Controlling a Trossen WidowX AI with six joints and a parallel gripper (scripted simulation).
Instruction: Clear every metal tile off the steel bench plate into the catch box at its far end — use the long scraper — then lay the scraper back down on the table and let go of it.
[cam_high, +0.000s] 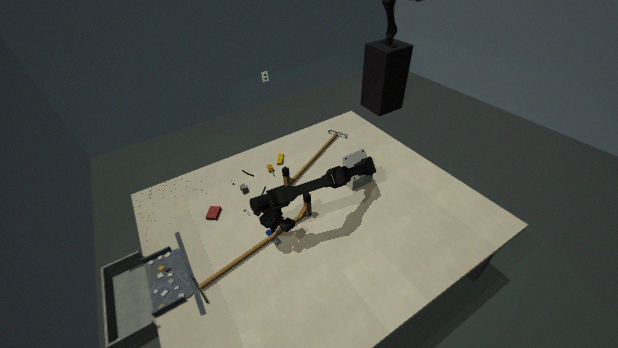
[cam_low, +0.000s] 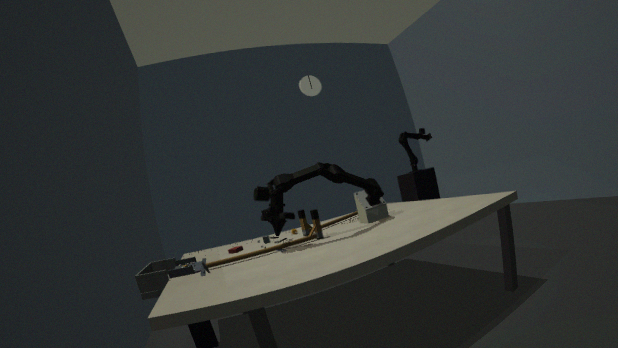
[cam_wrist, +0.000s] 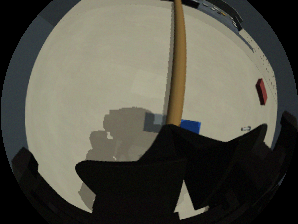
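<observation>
Surface (cam_high: 425, 225) (cam_low: 400, 230) (cam_wrist: 100, 60), pale and broad, carries the arm (cam_high: 310, 187) (cam_low: 300, 175), its jaws clenched on nothing above the handle of the long scraper (cam_high: 240, 261) (cam_low: 245, 256) (cam_wrist: 178, 65), whose blade lies beside the bench plate (cam_high: 177, 267); small tiles (cam_high: 164, 293) dot that plate.

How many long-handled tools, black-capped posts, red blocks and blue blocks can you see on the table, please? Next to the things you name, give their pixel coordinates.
Long-handled tools (cam_high: 240, 259) (cam_low: 240, 257) (cam_wrist: 179, 65): 2
Black-capped posts (cam_high: 307, 202) (cam_low: 316, 226): 2
Red block (cam_high: 213, 213) (cam_low: 235, 249) (cam_wrist: 261, 92): 1
Blue block (cam_high: 269, 233) (cam_wrist: 191, 126): 1
Total: 6
</observation>
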